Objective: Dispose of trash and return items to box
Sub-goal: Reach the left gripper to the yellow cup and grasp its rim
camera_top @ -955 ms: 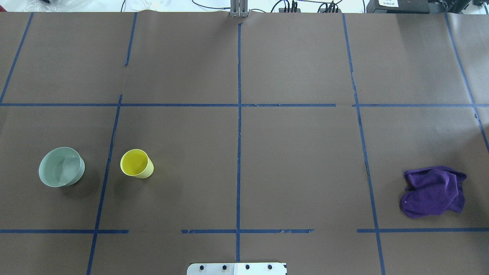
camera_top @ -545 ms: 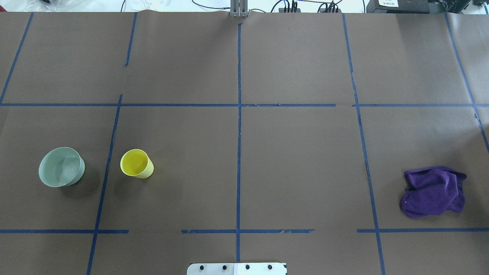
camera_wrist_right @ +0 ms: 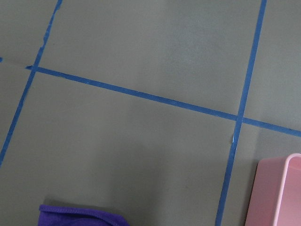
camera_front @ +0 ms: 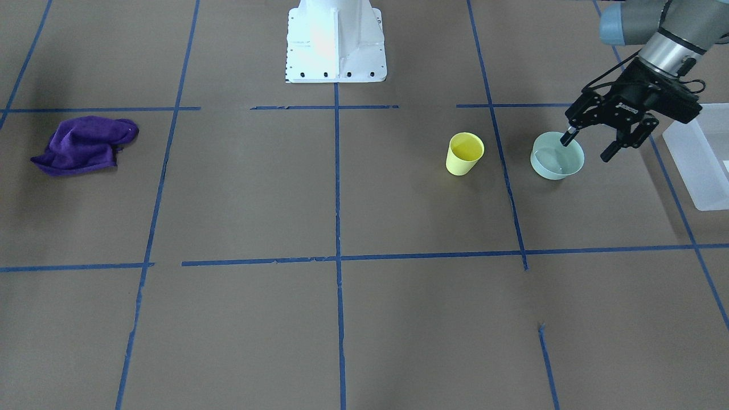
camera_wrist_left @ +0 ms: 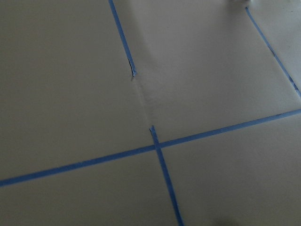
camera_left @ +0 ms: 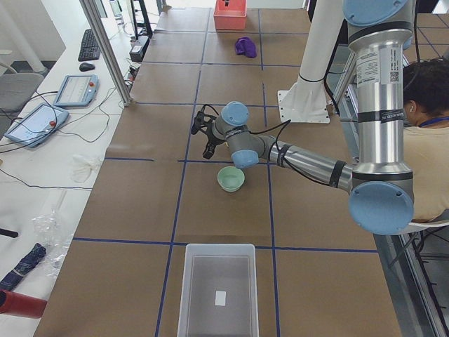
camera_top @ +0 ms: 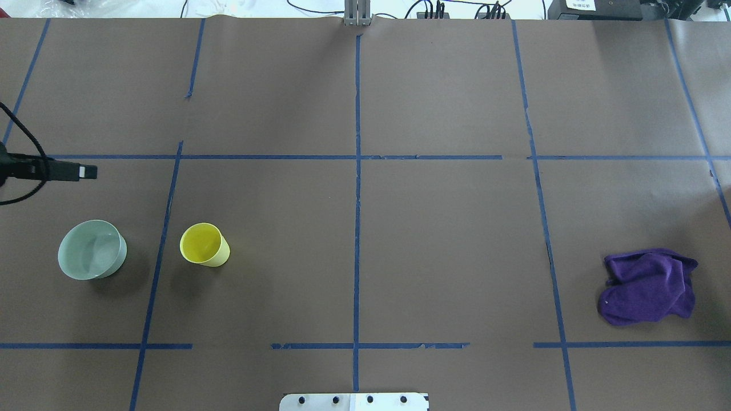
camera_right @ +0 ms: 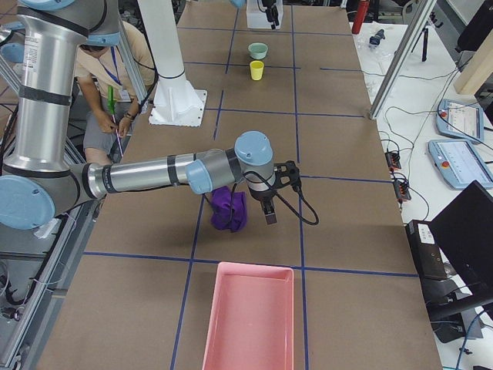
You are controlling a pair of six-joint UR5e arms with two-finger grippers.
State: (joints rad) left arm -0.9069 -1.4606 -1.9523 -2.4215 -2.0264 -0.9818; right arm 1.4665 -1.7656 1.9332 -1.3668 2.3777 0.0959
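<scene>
The yellow cup (camera_front: 464,154) stands upright on the table, also in the overhead view (camera_top: 204,244). The frosted white box (camera_front: 697,154) sits at the table's left end, also in the exterior left view (camera_left: 217,291). My left gripper (camera_front: 589,145) is open and empty, raised over the table by the pale green bowl (camera_front: 557,156), well apart from the cup. One of its fingers (camera_top: 68,171) shows at the overhead view's left edge. My right gripper (camera_right: 268,210) hangs beside the purple cloth (camera_right: 229,208); it is open.
The green bowl (camera_top: 91,249) stands left of the cup. The purple cloth (camera_top: 648,285) lies at the right. A pink tray (camera_right: 250,320) sits at the table's right end. Blue tape lines cross the brown table.
A finger of my left gripper has come into the overhead view at the left edge; no arm showed there before. Cup, bowl and cloth have not moved.
</scene>
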